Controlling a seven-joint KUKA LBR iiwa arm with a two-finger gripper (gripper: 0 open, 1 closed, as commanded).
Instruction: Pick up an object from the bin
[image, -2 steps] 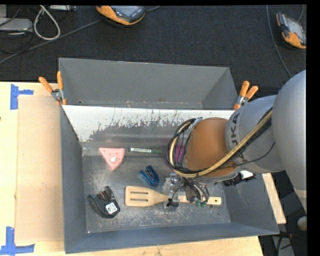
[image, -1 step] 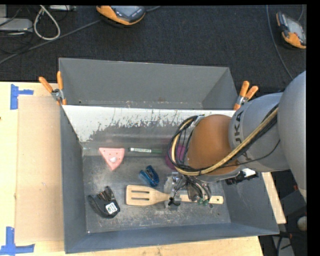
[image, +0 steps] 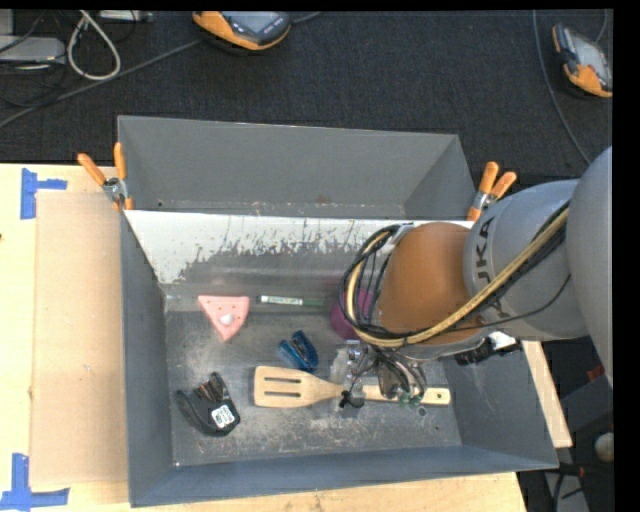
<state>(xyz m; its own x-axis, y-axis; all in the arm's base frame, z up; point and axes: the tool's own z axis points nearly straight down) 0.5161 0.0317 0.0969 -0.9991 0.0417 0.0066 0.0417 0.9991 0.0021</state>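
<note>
One overhead camera, tilted somewhat sideways, whole grey bin (image: 300, 170) framed, arm (image: 530, 250) at right

The grey bin (image: 140, 350) has a back wall streaked with pale scratches, and holds a pink triangle (image: 223, 314), a blue clip (image: 298, 351), a pale wooden spatula (image: 290, 387), a black object with a white label (image: 208, 407) and a purple thing (image: 343, 322) beside the arm's orange cover (image: 430, 280).

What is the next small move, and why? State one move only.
Probably a short drop straight down onto the handle of the wooden slotted spatula, which lies flat. The gripper is right over that handle, and the nearest neighbour, a blue clip, lies apart.
</note>
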